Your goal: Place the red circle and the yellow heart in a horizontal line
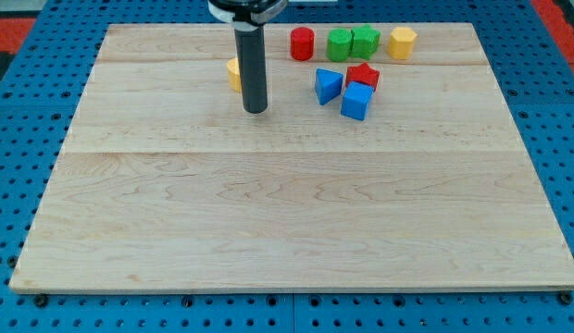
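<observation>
The red circle (302,43) stands near the view's top, just right of centre. The yellow heart (233,72) lies to its lower left, mostly hidden behind my rod. My tip (255,110) rests on the board just below and right of the yellow heart, close to it; I cannot tell if it touches. The red circle is apart from the tip, up and to the right.
Two green blocks (340,43) (366,41) and a yellow hexagon (403,42) continue the row right of the red circle. Below them are a blue triangle-like block (328,85), a red block (363,76) and a blue cube (356,101). The wooden board (287,231) lies on a blue pegboard.
</observation>
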